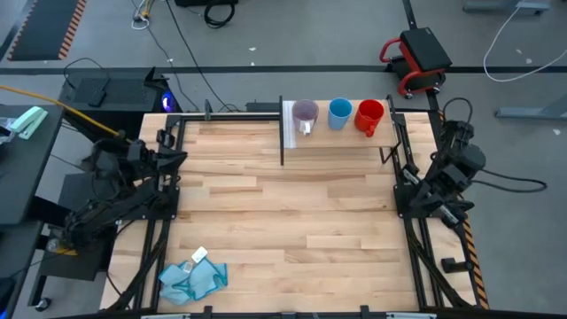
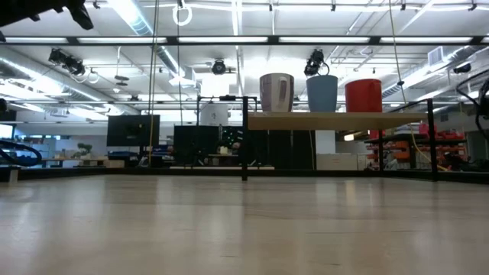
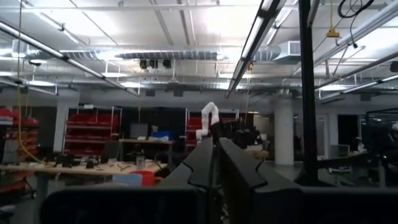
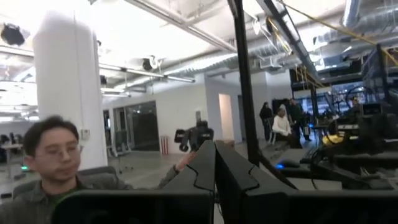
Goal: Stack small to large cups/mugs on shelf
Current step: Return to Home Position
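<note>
Three cups stand upright in a row on the shelf, a raised light-wood board at the table's far edge. The translucent purple cup is on the left, the blue cup in the middle and the red mug on the right. In the low view the purple cup, blue cup and red mug rest on their bases on the shelf board. My left arm is folded at the table's left edge and my right arm at its right edge. The left gripper and the right gripper are shut and point out at the room.
A crumpled blue cloth with a white tag lies near the table's near left corner. Black shelf posts stand on the tabletop. A person sits beyond the table in the right wrist view, and others stand farther off.
</note>
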{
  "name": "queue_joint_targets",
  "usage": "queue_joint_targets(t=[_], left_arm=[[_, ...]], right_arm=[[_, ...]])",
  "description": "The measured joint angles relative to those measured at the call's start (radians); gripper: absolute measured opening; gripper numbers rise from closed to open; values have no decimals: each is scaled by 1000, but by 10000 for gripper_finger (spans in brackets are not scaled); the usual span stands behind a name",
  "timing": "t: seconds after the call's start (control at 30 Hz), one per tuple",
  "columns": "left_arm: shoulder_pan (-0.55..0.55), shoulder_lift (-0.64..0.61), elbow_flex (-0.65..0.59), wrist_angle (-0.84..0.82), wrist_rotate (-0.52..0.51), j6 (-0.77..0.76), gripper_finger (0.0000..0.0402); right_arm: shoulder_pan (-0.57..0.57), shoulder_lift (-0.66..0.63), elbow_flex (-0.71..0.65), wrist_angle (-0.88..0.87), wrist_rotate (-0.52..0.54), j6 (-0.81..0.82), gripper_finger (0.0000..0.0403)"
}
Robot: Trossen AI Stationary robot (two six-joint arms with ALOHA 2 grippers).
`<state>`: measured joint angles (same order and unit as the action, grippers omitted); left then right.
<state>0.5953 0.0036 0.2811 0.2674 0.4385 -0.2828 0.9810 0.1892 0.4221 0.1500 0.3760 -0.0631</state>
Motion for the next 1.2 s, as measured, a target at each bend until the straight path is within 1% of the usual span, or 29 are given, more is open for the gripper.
queue_joint_targets(t=[0.1,0.23,0.4,0.57,0.67,0.73,0.8,0.9,0.97,1.1,1.2], left_arm=[[0,0,-37,19,3,-2,30],[0,0,-88,122,-5,-9,36],[0,1,-145,197,6,-45,40],[0,0,-147,194,12,-42,35],[0,0,-148,192,43,-45,31],[0,0,-167,206,67,-49,30],[-4,1,-199,246,71,-59,31],[-4,0,-255,359,68,-67,36],[-4,2,-272,380,52,-73,38],[-4,2,-272,366,49,-78,40],[-4,1,-272,400,49,-89,36]], right_arm=[[0,-37,-2,-28,19,-12,11],[-2,-113,-2,-52,20,-65,11],[-33,-186,-26,-64,20,-93,11],[-43,-188,-2,-52,10,-100,11],[-44,-188,-5,-62,45,-113,11],[-44,-186,-31,-26,43,-96,11],[-44,-182,-95,30,42,-90,11],[-44,-185,-201,197,17,-100,11],[-44,-186,-245,283,14,-116,11],[-46,-185,-258,299,13,-143,11],[-59,-184,-246,297,11,-168,11]])
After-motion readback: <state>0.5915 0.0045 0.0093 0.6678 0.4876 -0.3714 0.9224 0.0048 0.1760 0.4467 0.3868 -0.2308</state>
